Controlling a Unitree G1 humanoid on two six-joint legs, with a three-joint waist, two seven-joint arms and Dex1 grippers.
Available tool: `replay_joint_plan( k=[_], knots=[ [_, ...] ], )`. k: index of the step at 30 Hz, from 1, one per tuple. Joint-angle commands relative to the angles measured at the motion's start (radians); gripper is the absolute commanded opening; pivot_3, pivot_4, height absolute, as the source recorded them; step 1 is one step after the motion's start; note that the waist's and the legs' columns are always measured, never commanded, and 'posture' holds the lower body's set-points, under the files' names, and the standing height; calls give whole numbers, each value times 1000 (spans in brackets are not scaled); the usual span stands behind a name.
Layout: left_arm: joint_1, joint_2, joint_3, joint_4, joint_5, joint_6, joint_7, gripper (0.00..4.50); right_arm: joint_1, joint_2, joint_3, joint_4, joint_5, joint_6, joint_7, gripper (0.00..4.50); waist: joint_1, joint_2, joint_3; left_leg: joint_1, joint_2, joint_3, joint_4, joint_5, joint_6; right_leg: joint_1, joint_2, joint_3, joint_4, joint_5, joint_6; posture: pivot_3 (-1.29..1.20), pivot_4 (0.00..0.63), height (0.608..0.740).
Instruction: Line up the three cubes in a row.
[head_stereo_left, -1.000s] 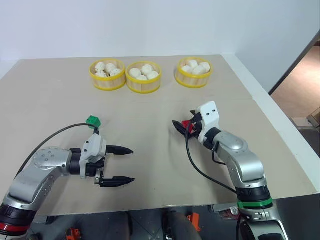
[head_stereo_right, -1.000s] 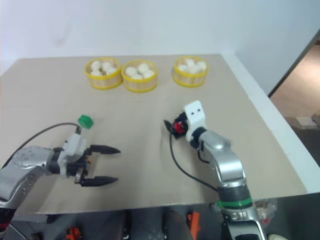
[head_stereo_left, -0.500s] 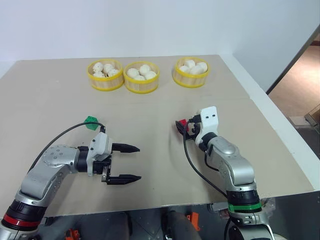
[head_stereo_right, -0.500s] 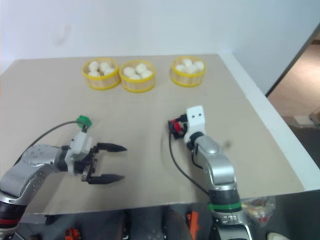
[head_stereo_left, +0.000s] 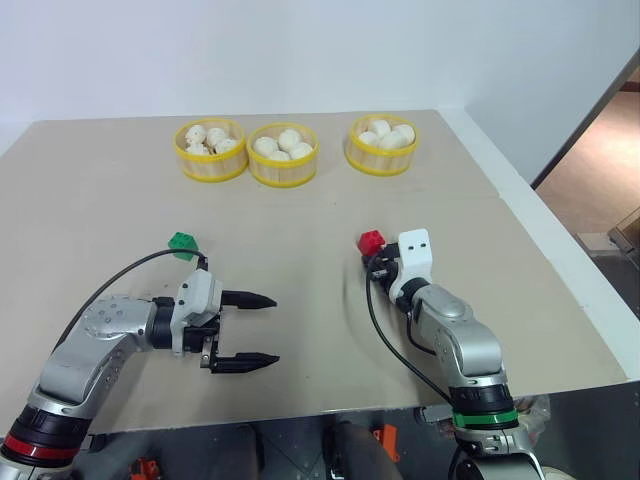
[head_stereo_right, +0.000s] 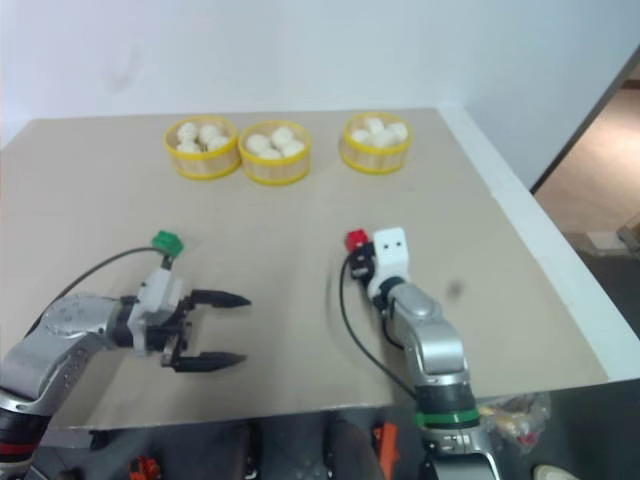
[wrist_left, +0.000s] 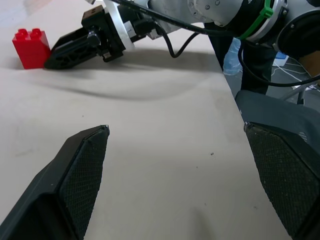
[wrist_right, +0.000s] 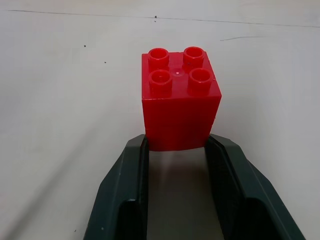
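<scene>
Even, bright light is falling from above across the table (head_stereo_left: 300, 330); shadows are lying soft and short; a diffuse dark band is stretching beneath the right arm in the left wrist view; the right eye view is looking hazier and paler than the left eye view; the left gripper's fingers (wrist_left: 80, 170) are showing large and slightly soft.

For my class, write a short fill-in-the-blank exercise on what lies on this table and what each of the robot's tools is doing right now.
1. The right tool pinches a small studded plastic cube coloured ____.
2. The left tool has its two black fingers spread ____ and holds nothing.
3. The small green plastic cube lies on the beige table beside the robot's ____ arm.
4. The round yellow baskets of white buns number ____.

Missing words: red; open; left; three
</scene>
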Motion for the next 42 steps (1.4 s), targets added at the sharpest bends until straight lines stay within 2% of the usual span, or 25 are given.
replay_joint_plan(
  k=[1,13,17,21,23,27,31,35,42],
  knots=[
    [7,12,32,7,1,-32,-14,4500,-15,-16,-16,6,1,-36,14,1129,0,0,0,0,0,0,0,0,0,0,0,0,0,0,0,0,150,740],
    [14,12,36,30,3,-53,-17,4500,-23,-22,-15,7,39,-26,63,1129,0,0,0,0,0,0,0,0,0,0,0,0,0,0,0,0,150,740],
    [10,-2,35,25,-3,-44,5,4500,-57,-114,3,3,79,-12,212,1129,0,0,0,0,0,0,0,0,0,0,0,0,0,0,0,0,150,740],
    [31,-28,59,18,-15,-42,54,4500,-161,-294,47,62,153,-53,552,1129,0,0,0,0,0,1,1,0,0,0,0,1,0,0,0,0,150,740],
    [39,-35,63,30,8,-74,59,4500,-218,-348,78,132,153,-96,670,1129,-1,0,0,0,0,2,1,0,0,0,0,2,0,0,0,0,150,740],
    [40,-47,75,49,34,-106,91,4500,-306,-398,142,260,146,-199,892,1129,0,0,0,1,1,0,1,0,0,1,2,0,0,0,-1,0,150,740],
    [30,-85,94,46,55,-125,180,4500,-314,-428,229,343,123,-348,1126,1129,1,0,0,1,1,0,1,0,0,0,2,1,0,0,-1,0,150,740],
    [46,-96,105,6,49,-103,229,4500,-312,-423,285,402,89,-458,1235,1129,2,0,0,0,1,1,2,0,0,0,2,1,0,1,0,0,150,740],
    [126,-68,119,-84,16,-64,243,4500,-385,-378,294,561,50,-581,1291,1129,0,0,0,1,1,1,3,0,0,0,2,1,0,3,-1,0,150,740]
  ],
)
